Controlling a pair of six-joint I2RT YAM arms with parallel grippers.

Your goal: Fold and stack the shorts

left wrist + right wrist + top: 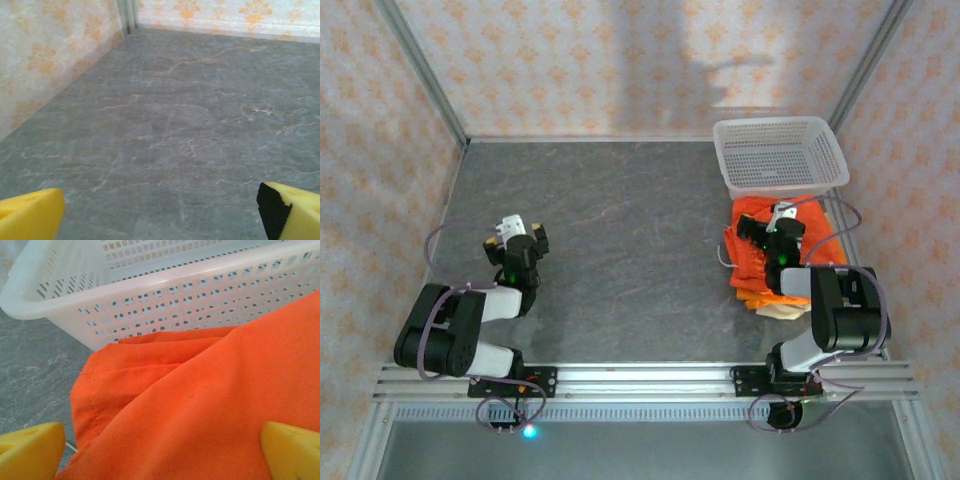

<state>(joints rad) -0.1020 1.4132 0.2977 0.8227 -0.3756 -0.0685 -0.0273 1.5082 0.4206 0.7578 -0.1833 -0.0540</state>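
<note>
Right gripper [160,452] — jaws released, empty — hovers over the heaped bright orange cloth shorts [220,400] beside the white plastic mesh basket [150,287], probably staged for a pick. Left gripper [160,212] stands spread open, well apart.

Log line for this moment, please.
left gripper: open, over table | right gripper: open, over orange shorts | orange shorts: beside basket

Both the left pincer [517,231] and right pincer [773,222] hold their jaws wide.

no readable text, labels, brands, numbers or signs anywhere
</note>
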